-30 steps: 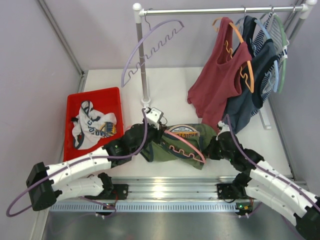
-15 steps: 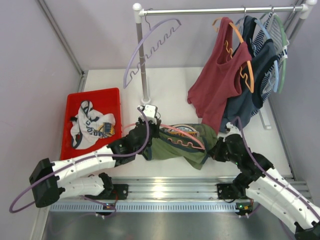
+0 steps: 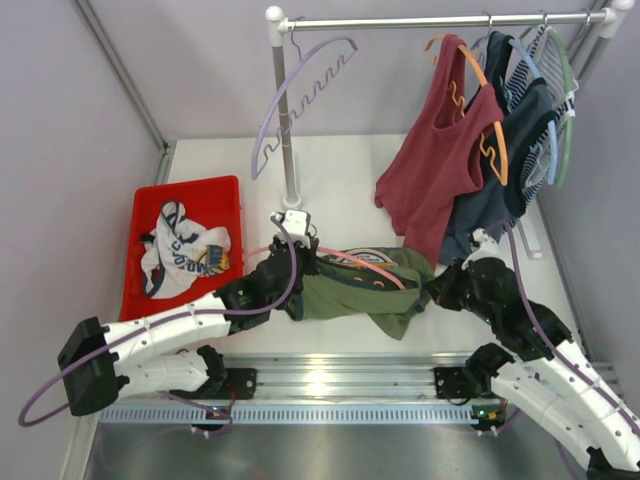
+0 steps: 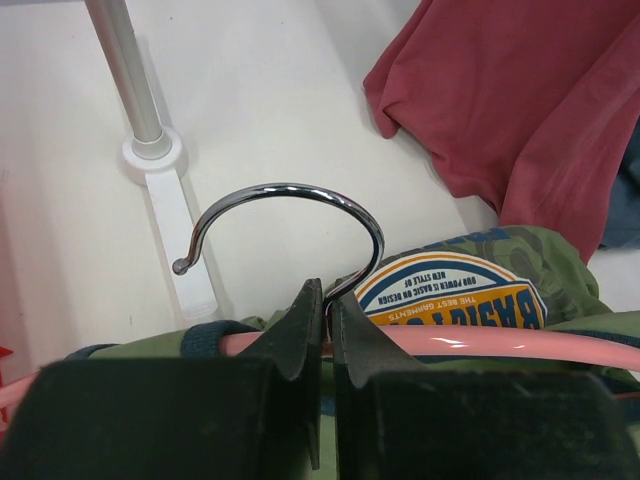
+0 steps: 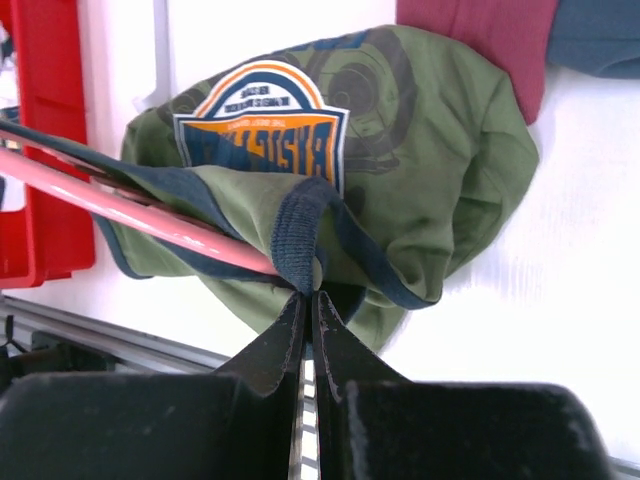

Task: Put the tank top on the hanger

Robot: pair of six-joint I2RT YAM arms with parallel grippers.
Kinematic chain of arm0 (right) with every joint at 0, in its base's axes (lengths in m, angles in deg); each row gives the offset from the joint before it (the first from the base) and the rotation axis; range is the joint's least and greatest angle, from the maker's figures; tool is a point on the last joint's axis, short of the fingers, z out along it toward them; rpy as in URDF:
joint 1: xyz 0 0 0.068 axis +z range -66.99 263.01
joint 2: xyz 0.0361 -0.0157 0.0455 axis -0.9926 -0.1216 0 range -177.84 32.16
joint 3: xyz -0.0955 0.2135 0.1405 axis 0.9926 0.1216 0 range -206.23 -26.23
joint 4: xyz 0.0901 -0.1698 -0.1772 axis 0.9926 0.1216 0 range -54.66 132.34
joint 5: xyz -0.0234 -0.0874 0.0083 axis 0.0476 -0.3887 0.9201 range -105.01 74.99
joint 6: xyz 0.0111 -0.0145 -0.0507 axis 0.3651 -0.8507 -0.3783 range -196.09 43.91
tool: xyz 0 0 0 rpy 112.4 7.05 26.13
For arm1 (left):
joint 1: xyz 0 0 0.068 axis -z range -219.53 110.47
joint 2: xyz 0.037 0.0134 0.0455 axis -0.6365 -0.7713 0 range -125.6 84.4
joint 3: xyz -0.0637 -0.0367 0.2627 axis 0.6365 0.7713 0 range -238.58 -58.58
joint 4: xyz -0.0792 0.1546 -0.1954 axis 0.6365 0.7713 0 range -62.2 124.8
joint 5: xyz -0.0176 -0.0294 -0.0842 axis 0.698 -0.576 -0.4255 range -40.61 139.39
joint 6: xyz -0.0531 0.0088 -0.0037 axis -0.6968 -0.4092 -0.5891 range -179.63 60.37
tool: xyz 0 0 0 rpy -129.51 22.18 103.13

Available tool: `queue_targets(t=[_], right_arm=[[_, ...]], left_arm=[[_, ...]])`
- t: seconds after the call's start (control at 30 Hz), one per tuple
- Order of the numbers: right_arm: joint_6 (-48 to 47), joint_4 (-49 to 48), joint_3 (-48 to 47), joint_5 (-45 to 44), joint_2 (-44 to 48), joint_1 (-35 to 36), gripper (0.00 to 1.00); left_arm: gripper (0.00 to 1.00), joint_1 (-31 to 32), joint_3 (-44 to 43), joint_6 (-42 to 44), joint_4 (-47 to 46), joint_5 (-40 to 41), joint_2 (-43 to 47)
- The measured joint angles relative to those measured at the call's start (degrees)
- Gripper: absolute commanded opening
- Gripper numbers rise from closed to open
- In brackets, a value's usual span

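Top external view: tank top [image 3: 350, 295] lies bunched on the table [image 3: 340, 170] close to the arm bases, between the two arms, chest graphic facing up. Left wrist view: left jaws pressed nearly together, pinching the hanger [image 4: 450, 345] at the foot of its metal hook [image 4: 290, 187]. The hook curls up and over to the left, and the pink bar runs off right, just under the chest graphic [image 4: 450, 295]. Right wrist view: right jaws pressed together on the navy trim [image 5: 298, 235] of the tank top, a strap loop stretched toward the camera. The pink bar slants in from the left and passes under that trim. Part of the hanger sits inside the fabric — cannot tell how far. Red bin [image 3: 225, 195] on the left of the table holds a white printed garment [image 3: 185, 250]. Lilac hanger [image 3: 300, 85] hangs bare on the rail [image 3: 420, 20]. Dark red tank top [image 3: 440, 150] hangs on an orange hanger [image 3: 492, 135] at the right — its hem just beside the olive top.
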Motion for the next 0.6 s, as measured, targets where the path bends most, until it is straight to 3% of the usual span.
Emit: queue_targets(t=[0.23, 0.6], right_arm=[[-0.74, -1.88, -3.13, 6.19, -0.74, -0.07, 0.0], [0.09, -13.42, -7.58, 17.14, -9.46, 0.37, 0.0]], left_arm=[[0.0, 0.0, 0.0, 0.02, 0.0, -0.31, -0.9], [0.0, 0.0, -0.68, -1.01, -0.07, -0.87, -4.46]])
